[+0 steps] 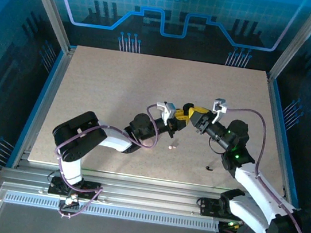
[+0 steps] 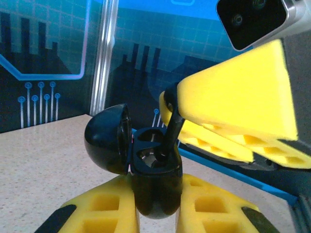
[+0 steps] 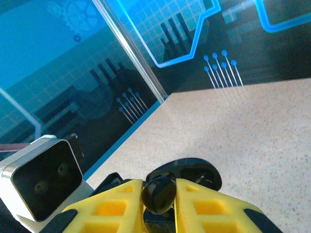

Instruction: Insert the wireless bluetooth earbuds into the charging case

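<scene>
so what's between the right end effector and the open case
A black earbud: the right end effector pinches its top, and its lower end reaches into the open case. The left wrist view shows this.

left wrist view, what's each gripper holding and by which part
Left gripper clamps the open black charging case by its lower body. Right gripper pinches a black earbud by its rounded head, stem reaching into the case.

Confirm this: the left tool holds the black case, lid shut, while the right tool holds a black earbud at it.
Wrong: the lid is open, as the left wrist view shows. The left tool does hold the case, and the right tool a black earbud.
</scene>
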You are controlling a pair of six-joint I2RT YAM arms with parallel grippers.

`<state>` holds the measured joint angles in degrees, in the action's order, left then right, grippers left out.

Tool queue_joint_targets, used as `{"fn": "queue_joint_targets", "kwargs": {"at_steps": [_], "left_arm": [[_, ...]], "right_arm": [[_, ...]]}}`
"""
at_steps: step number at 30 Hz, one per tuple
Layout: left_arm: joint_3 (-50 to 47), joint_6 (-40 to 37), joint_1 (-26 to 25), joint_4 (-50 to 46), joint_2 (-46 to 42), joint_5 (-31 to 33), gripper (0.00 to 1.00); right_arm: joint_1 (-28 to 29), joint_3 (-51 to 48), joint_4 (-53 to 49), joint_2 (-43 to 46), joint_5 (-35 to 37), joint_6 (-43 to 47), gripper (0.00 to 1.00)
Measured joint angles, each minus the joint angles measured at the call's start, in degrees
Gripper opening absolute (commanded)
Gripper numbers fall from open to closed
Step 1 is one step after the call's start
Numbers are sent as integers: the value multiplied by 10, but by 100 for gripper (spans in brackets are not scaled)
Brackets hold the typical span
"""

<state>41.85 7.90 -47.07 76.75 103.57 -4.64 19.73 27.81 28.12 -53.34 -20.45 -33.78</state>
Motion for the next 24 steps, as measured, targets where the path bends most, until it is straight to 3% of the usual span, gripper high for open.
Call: {"fn": "queue_joint_targets", "kwargs": {"at_steps": [10, 24], "left_arm": [[-40, -48, 1, 12, 31, 33, 9], [-67, -107, 1, 12, 49, 22, 9]], "right_arm": [[-6, 29, -139, 2, -26, 1, 22], [-22, 29, -214, -12, -26, -31, 22]]}}
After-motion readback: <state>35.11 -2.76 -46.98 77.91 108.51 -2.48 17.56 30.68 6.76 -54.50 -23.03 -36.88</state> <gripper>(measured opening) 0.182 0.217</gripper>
